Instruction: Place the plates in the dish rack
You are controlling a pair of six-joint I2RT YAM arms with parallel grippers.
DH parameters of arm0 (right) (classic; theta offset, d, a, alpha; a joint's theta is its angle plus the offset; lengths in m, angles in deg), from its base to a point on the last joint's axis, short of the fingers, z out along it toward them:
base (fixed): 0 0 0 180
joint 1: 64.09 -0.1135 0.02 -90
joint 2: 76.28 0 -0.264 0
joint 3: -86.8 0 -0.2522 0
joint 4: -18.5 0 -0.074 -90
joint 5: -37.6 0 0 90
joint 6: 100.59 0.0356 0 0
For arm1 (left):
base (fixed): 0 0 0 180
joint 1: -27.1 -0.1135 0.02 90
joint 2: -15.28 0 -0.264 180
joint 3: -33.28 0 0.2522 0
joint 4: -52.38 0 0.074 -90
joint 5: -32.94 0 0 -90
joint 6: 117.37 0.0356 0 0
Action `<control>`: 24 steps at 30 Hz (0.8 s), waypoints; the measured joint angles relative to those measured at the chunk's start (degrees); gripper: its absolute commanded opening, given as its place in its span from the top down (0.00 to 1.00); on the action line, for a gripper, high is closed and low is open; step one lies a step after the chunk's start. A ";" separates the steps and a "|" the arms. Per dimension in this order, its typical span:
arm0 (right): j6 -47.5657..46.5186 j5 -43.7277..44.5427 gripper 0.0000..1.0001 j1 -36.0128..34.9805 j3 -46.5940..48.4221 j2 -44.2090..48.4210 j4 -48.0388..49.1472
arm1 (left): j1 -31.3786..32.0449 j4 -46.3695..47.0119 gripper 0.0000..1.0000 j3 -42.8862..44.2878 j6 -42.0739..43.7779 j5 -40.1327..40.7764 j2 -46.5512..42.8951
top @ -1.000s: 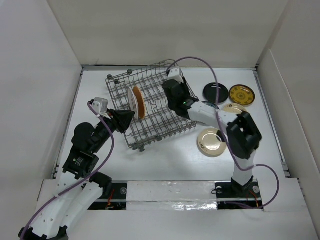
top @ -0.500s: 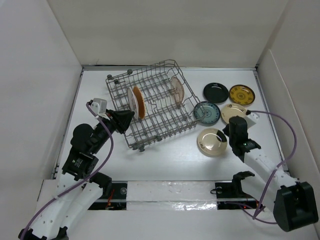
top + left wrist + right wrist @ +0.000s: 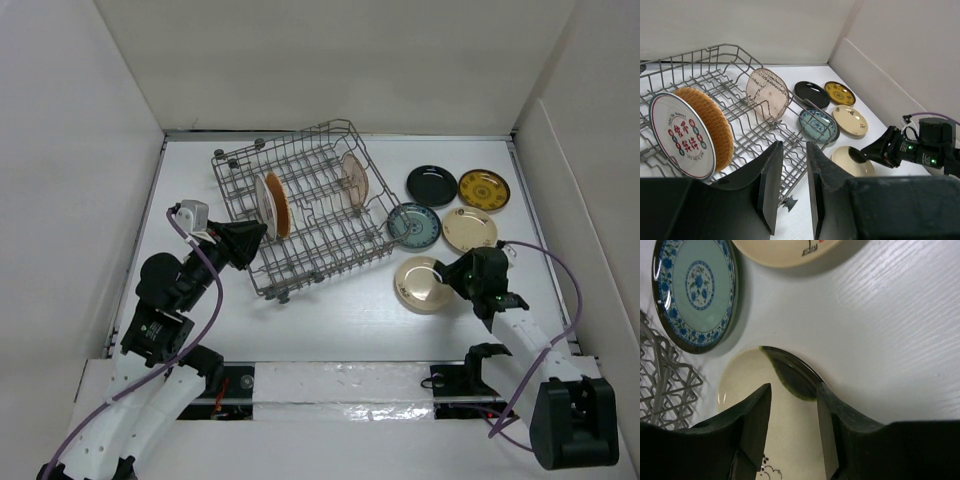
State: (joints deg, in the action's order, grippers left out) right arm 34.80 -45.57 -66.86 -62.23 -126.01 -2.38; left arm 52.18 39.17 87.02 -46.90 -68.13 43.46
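Right gripper point(image 3: 455, 276), jaws part-open, poised over the right rim of the cream-gold plate point(image 3: 420, 285), which lies on the table point(image 3: 330, 330) right of the dish rack point(image 3: 315, 250). Left gripper point(image 3: 252, 238), jaws narrowly parted and empty, at the rack's left side.

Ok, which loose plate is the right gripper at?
The cream plate, frontmost of the five; right gripper is at its rim. Other loose plates lie farther back.

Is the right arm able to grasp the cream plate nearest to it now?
Probably yes. The right gripper is open just over the cream plate, whose rim shows between the fingers, and nothing lies in the way.
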 measured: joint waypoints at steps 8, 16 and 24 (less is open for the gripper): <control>1.81 -1.88 0.52 -0.31 -0.22 -0.46 -3.15 | 0.00 -0.04 0.77 0.00 0.00 0.04 -0.35; 3.10 5.27 0.48 -2.16 1.57 8.61 -9.05 | 0.00 -0.02 0.77 0.00 0.00 -0.04 -1.01; 2.08 3.54 0.47 0.79 4.13 -5.18 -9.20 | 0.00 -0.11 0.77 0.00 0.00 0.02 -1.81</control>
State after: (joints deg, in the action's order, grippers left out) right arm 36.87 -42.03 -66.07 -58.10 -131.19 -11.58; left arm 52.18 39.07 87.02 -46.90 -68.11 41.65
